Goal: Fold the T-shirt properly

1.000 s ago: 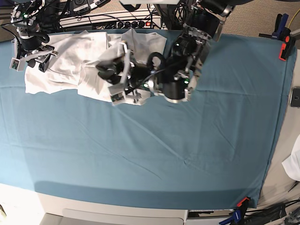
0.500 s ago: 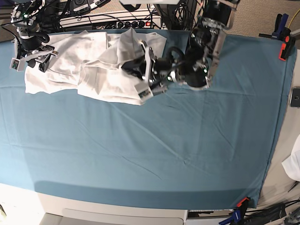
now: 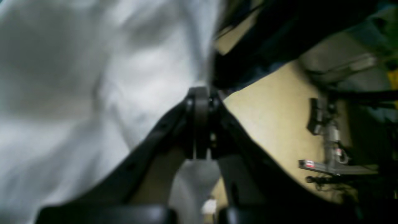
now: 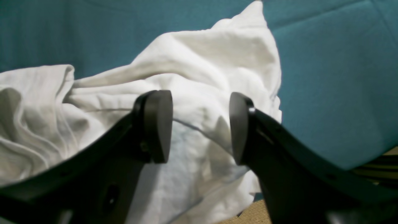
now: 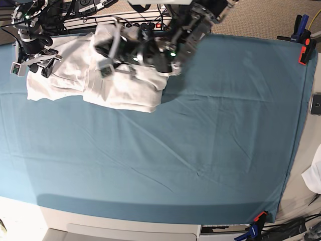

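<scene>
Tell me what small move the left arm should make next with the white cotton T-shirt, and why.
Probably carry the pinched fabric on across the pile. The left gripper is shut on the wrinkled white cotton T-shirt, which lies bunched on the teal cloth sheet, so that fold looks unfinished.

The base view looks almost straight down from high above onto the teal cloth sheet [image 5: 210, 150], taking in all its edges but the left, with cables and equipment along the far edge. The right wrist view sits low behind the right gripper [image 4: 200, 124], facing along its fingers, very close to the T-shirt [image 4: 199, 56] with the sheet behind. The left wrist view looks past the left gripper [image 3: 200, 93], blurred and tilted, with white fabric filling its left half and floor its right. All three share the T-shirt [image 5: 125, 90] near the sheet's far left corner.
</scene>
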